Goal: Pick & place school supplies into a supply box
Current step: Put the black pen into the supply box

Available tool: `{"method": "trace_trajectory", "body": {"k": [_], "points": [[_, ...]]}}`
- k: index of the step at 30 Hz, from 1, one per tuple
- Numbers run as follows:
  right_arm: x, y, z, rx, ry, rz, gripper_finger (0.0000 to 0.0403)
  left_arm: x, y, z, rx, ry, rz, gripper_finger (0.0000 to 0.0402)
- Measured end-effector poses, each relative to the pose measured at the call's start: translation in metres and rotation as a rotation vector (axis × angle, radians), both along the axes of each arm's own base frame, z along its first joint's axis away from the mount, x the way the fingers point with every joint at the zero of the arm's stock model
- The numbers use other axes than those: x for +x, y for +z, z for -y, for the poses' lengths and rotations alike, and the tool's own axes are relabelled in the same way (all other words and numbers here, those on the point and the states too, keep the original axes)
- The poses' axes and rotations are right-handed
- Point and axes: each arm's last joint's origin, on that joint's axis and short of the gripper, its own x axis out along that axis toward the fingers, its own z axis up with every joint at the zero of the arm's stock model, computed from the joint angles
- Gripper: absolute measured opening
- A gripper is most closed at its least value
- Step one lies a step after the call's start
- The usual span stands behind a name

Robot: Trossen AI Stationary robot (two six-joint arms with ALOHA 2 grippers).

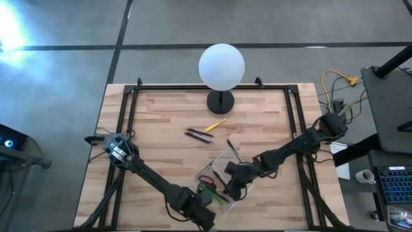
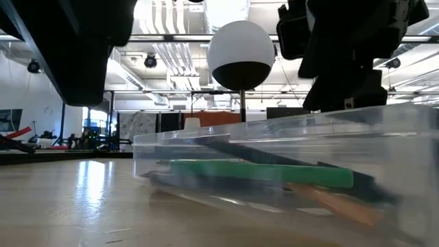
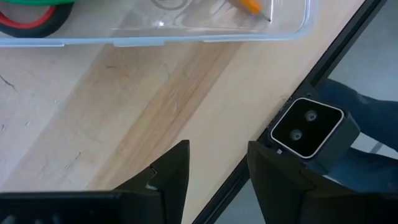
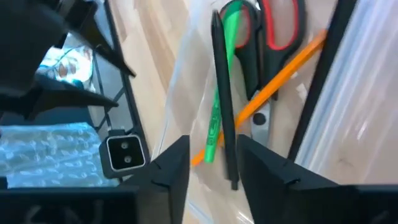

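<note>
Left gripper (image 1: 205,218) low at near edge, fingers (image 3: 171,177) parted; right gripper (image 1: 230,188) beside it, fingers (image 4: 174,165) parted

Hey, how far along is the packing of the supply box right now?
Done: scissors, green marker, an orange pencil and a dark pen lie in the box. In hand: nothing; the right gripper hangs open over the box, the left gripper open beside it. Left: yellow pencil and pens on the table.

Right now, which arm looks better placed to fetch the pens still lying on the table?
Probably the right. Its right gripper hovers over the supply box, nearer the loose pens and yellow pencil. The left gripper sits empty at the table's near edge, beyond the box.
</note>
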Motion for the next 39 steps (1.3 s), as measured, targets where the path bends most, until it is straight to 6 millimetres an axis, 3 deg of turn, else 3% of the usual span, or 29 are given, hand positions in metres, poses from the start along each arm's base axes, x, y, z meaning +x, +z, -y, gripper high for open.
{"method": "trace_trajectory", "body": {"k": [3, 7, 11, 15, 19, 26, 31, 34, 39], "points": [[-0.001, 0.008, 0.001, -0.026, 0.033, 0.042, 0.0145, 0.0, 0.001, 0.0, -0.001, 0.0, 0.002, 0.0145], [-0.01, 0.038, 0.007, -0.077, 0.022, 0.148, 0.0163, 0.0, 0.001, 0.0, -0.001, 0.0, 0.002, 0.0145], [-0.027, 0.057, 0.031, -0.224, -0.079, 0.094, 0.0166, 0.0, 0.001, 0.0, 0.0, 0.001, 0.002, 0.0145], [-0.045, 0.06, 0.063, -0.383, -0.2, -0.055, 0.0164, 0.0, 0.001, 0.0, 0.0, 0.002, 0.004, 0.0145], [-0.048, 0.054, 0.089, -0.444, -0.238, -0.171, 0.0164, 0.002, 0.001, -0.002, 0.002, 0.007, 0.004, 0.0145], [-0.036, 0.037, 0.128, -0.468, -0.298, -0.269, 0.0164, 0.004, 0.001, -0.005, -0.004, 0.033, 0.0, 0.0145], [-0.028, 0.016, 0.158, -0.429, -0.26, -0.37, 0.0164, 0.004, 0.001, -0.004, -0.018, 0.059, -0.007, 0.0145], [-0.025, 0.001, 0.168, -0.397, -0.234, -0.427, 0.0164, 0.004, 0.001, -0.005, -0.026, 0.076, -0.012, 0.0145], [-0.019, -0.017, 0.167, -0.396, -0.173, -0.481, 0.0164, 0.004, 0.001, -0.005, -0.034, 0.098, -0.018, 0.0145]]}}
